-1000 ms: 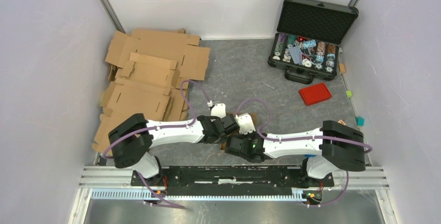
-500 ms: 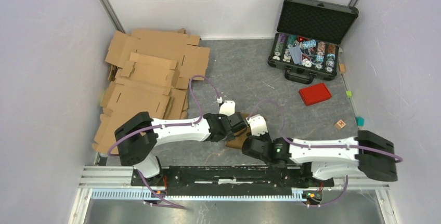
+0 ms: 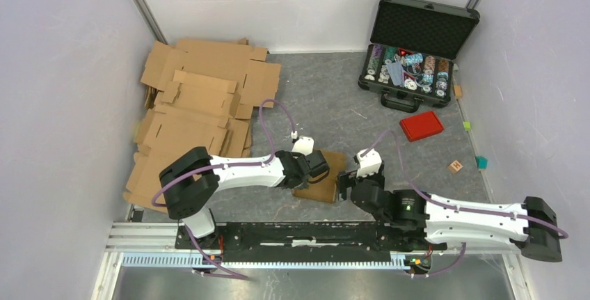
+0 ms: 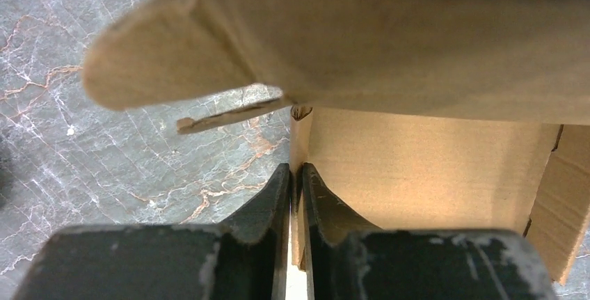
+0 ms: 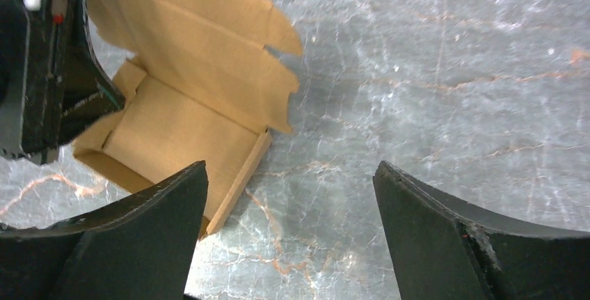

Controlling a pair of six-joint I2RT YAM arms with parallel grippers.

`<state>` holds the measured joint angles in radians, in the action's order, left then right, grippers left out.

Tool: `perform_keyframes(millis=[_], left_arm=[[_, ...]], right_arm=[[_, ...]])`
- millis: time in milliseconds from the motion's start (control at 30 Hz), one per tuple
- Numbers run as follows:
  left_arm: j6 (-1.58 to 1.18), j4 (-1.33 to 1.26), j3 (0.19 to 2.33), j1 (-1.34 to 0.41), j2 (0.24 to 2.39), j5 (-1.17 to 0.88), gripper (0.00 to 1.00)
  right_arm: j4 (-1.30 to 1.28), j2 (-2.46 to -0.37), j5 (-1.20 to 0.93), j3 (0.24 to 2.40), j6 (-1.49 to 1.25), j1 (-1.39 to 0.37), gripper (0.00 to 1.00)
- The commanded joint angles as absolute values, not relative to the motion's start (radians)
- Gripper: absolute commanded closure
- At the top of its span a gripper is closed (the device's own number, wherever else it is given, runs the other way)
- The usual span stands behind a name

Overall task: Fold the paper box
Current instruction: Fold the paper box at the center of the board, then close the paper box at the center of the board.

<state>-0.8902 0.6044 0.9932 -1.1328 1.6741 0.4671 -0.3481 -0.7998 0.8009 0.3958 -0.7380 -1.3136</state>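
Left hand [image 4: 296,182]: the two dark fingers are pressed almost together and pinch one upright side wall of the paper box [image 4: 417,168]. The thin cardboard edge of that wall runs up between the fingertips. To the right of the fingers lies the box's open interior, with its floor and far wall in view. Above them the raised lid flap, with a rounded ear at its end, crosses the whole top of the wrist view. To the outer side of the fingers there is only the grey marbled bench [image 4: 139,105].

Right hand [image 5: 291,168]: the fingers are spread wide, with only bare bench between them. The paper box [image 5: 174,126] sits ahead of this hand and off to its left, resting on the bench with its open side up and its lid flap standing. The near corner of the box meets the tip of the left finger in the wrist view; whether they touch cannot be told. The left hand appears at the far left of this view, at the box's opposite wall.

Overhead view: the paper box [image 3: 323,182] lies between the two hands, close to the arms' bases. Beyond the left hand and to its left a pile of cardboard sheets [image 3: 195,105] covers the bench. Well beyond the right hand stands an open black case [image 3: 417,49], with a red lid [image 3: 421,125] nearer. A small wooden cube [image 3: 456,166] lies to that hand's right.
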Motion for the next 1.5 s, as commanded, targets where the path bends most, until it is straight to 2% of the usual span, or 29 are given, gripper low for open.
perform_keyframes(millis=[0, 100, 233, 300, 367, 633, 700, 800, 867, 1067, 1267, 1467], left_arm=[[-0.836, 0.609, 1.009, -1.127, 1.640, 0.486, 0.81], [-0.823, 0.609, 1.009, -1.126, 1.608, 0.485, 0.78], [-0.809, 0.610, 1.005, -1.126, 1.567, 0.482, 0.75], [-0.804, 0.610, 0.999, -1.126, 1.547, 0.484, 0.68], [-0.801, 0.611, 0.993, -1.125, 1.531, 0.485, 0.65], [-0.772, 0.639, 0.980, -1.122, 1.436, 0.489, 0.65], [-0.730, 0.608, 0.948, -1.105, 1.379, 0.479, 0.56], [-0.640, 0.502, 0.869, -1.046, 1.271, 0.395, 0.35], [-0.589, 0.446, 0.823, -1.008, 1.206, 0.341, 0.30], [-0.475, 0.333, 0.769, -0.943, 1.111, 0.242, 0.32], [-0.403, 0.274, 0.775, -0.912, 1.140, 0.153, 0.34], [-0.347, 0.217, 0.786, -0.875, 1.224, 0.073, 0.35]], right_arm=[[-0.344, -0.709, 0.879, 0.384, -0.672, -1.281, 0.05], [-0.319, -0.665, 0.854, 0.382, -0.621, -1.249, 0.01], [-0.279, -0.660, 0.796, 0.382, -0.559, -1.215, 0.01], [-0.260, -0.689, 0.751, 0.389, -0.525, -1.193, 0.01], [-0.261, -0.722, 0.730, 0.399, -0.515, -1.179, 0.03], [-0.201, -0.750, 0.627, 0.406, -0.450, -1.121, 0.04], [-0.198, -0.751, 0.582, 0.417, -0.418, -1.089, 0.04], [-0.200, -0.755, 0.502, 0.437, -0.379, -1.041, 0.06], [-0.202, -0.758, 0.463, 0.451, -0.363, -1.025, 0.07], [-0.209, -0.811, 0.352, 0.501, -0.327, -0.980, 0.13], [-0.251, -0.897, 0.320, 0.576, -0.310, -0.966, 0.22], [-0.250, -0.944, 0.238, 0.583, -0.283, -0.902, 0.26]])
